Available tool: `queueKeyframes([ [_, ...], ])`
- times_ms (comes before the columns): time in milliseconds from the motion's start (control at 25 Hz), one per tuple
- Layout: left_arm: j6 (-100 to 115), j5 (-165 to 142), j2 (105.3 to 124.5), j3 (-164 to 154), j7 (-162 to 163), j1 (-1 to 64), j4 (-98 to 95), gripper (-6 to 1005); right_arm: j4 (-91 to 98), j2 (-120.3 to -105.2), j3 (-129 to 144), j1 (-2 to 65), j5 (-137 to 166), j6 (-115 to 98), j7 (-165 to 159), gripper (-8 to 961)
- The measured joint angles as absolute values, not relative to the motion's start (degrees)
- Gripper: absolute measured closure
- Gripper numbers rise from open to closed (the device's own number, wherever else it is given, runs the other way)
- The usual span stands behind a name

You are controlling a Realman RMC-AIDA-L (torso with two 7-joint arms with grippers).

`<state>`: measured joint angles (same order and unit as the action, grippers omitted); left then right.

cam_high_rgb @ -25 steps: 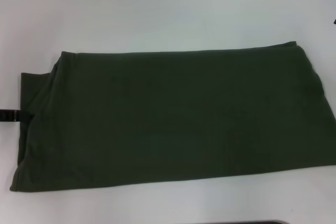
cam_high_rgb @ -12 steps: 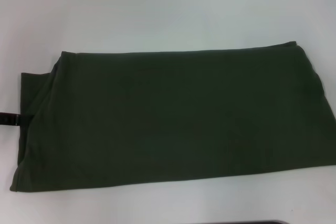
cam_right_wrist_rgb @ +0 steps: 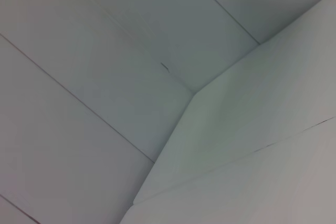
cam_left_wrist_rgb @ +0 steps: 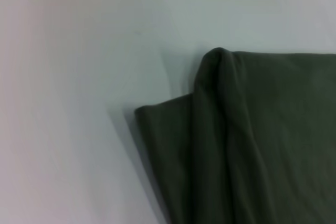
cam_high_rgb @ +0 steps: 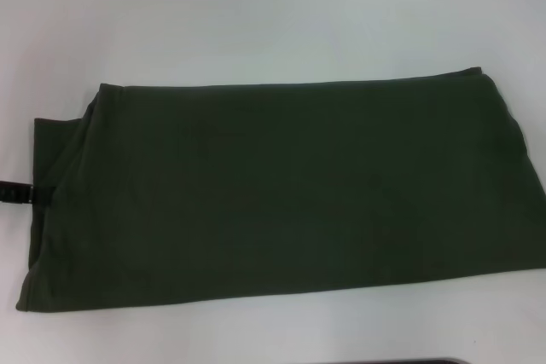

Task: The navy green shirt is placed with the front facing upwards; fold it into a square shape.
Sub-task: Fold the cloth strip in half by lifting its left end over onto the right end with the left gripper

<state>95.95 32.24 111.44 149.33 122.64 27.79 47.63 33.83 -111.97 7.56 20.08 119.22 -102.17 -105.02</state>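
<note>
Left gripper [cam_high_rgb: 15,193] slid slightly nearer the robot

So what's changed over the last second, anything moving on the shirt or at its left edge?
The left gripper at the table's left edge slid slightly towards the bottom of the head view. The navy green shirt stayed as it was, a long folded rectangle on the white table, plain side up. The left gripper's tip shows.
</note>
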Motion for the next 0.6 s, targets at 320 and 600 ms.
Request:
queueKeyframes([
  [320, 95.7, 30.3, 111.81, 148.4, 124.2, 28.7, 47.6, 393, 33.9, -111.73, 7.6, 20.1, 119.2, -102.1, -105.1, 23],
  [600, 95.9, 30.1, 111.99, 148.1, 124.7, 29.4, 47.5, 396, 33.9, -111.46, 7.5, 20.1, 119.3, -102.1, -105.6, 25],
])
